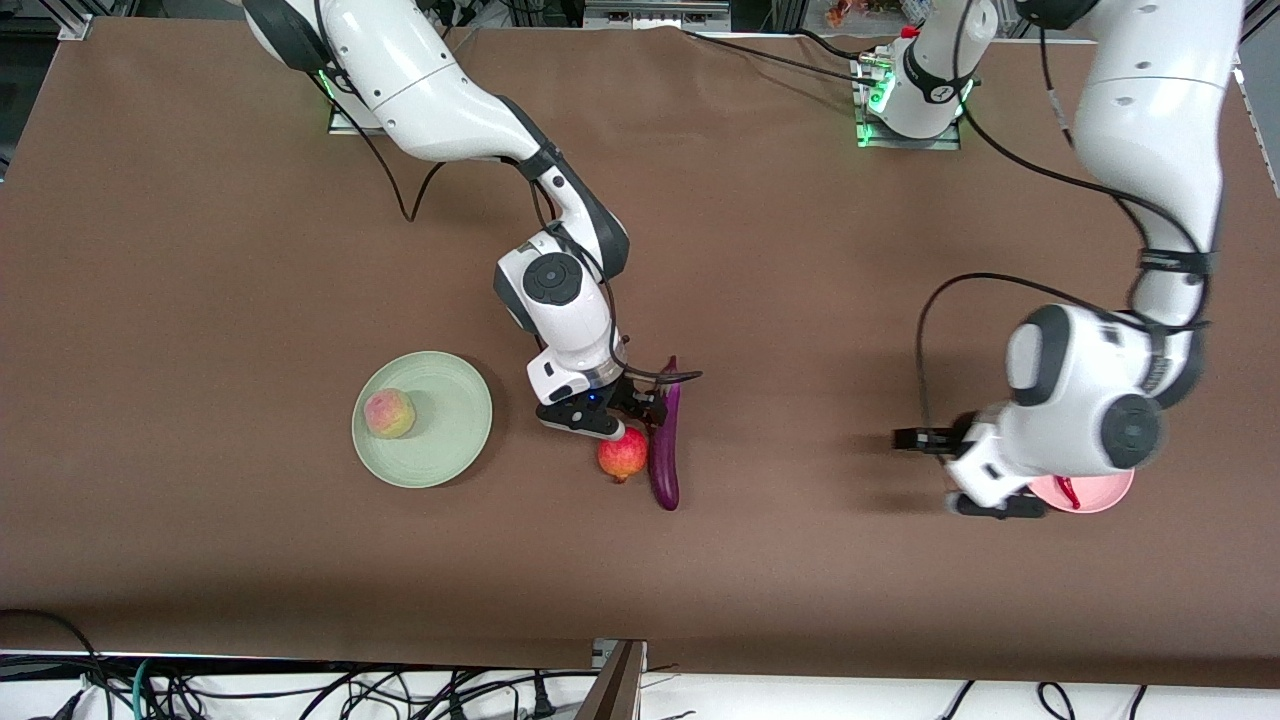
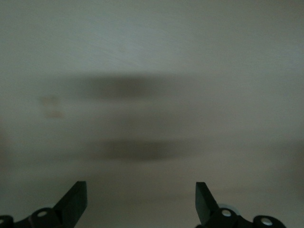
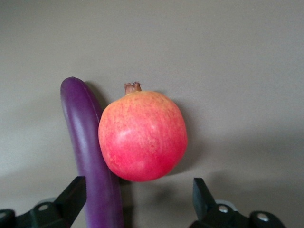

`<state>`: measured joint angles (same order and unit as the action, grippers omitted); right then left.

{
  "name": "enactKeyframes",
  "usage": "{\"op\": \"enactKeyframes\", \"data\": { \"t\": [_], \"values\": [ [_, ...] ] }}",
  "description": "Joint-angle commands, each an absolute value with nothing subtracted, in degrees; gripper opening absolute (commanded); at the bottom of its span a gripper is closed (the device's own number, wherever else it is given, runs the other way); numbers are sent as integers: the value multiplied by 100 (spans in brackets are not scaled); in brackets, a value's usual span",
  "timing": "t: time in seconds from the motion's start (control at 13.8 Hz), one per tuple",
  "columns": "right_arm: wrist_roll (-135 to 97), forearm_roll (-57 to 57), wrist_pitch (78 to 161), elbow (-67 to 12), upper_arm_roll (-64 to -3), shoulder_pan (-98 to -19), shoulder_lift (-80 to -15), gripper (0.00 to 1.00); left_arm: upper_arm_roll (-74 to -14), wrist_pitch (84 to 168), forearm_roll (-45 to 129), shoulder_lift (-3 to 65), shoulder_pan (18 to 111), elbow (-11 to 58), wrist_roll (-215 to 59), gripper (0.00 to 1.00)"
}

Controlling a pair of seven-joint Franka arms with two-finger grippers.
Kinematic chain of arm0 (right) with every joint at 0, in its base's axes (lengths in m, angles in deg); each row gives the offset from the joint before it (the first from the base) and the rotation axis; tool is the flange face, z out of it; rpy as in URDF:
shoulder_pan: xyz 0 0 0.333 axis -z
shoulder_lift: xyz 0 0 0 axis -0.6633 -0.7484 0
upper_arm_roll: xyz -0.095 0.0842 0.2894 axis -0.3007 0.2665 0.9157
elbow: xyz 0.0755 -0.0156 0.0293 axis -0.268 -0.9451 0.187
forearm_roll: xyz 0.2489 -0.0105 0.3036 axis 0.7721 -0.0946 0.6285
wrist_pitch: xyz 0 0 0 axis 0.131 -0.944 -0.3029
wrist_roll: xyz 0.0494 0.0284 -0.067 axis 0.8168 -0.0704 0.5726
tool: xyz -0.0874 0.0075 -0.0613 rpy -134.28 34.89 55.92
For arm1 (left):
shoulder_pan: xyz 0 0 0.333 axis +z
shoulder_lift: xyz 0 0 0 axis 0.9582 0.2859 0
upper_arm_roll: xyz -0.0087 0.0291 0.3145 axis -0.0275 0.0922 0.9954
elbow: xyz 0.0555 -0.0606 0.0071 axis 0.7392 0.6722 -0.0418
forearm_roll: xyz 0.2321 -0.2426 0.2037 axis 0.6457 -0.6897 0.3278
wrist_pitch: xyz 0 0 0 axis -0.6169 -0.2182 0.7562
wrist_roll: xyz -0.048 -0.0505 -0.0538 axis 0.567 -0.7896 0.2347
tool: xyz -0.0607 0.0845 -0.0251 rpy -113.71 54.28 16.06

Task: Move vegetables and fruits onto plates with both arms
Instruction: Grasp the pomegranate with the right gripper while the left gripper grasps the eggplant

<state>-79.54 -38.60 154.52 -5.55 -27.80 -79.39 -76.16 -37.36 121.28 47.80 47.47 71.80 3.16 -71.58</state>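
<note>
My right gripper [image 1: 612,420] [image 3: 138,199] is open, low over the red pomegranate [image 1: 622,455] [image 3: 142,137] and the purple eggplant [image 1: 665,450] [image 3: 90,152]. These two lie touching at mid-table. The eggplant runs in just inside one finger, and the pomegranate sits just ahead of the fingertips. The peach [image 1: 389,413] sits on the mint green plate [image 1: 450,440], toward the right arm's end. My left gripper [image 1: 965,478] [image 2: 141,202] is open and empty over bare table beside the pink plate [image 1: 1105,495]. The red chili [image 1: 1070,490] lies on that plate, which the left arm mostly hides.
The brown table cover [image 1: 200,300] spreads wide around the plates. Cables [image 1: 300,690] lie below the table's front edge. The arm bases [image 1: 905,110] stand along the table's edge farthest from the front camera.
</note>
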Motion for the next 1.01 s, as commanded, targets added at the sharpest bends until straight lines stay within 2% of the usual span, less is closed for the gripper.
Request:
{"op": "enactKeyframes", "data": {
  "t": [0.0,0.22,0.94],
  "values": [
    [-7848,-4174,15374,-607,-2792,-7917,-7528,100,-3684,12180,4711,4780,6419,328,-5811,100],
    [-7689,-4228,15418,-598,-2827,-7856,-7537,100,-3676,12425,4510,4867,5960,319,-5227,100],
    [-7663,-4237,16138,-607,-2862,-7785,-7765,100,-3684,12769,4404,5061,5642,108,-4909,100]
  ]
}}
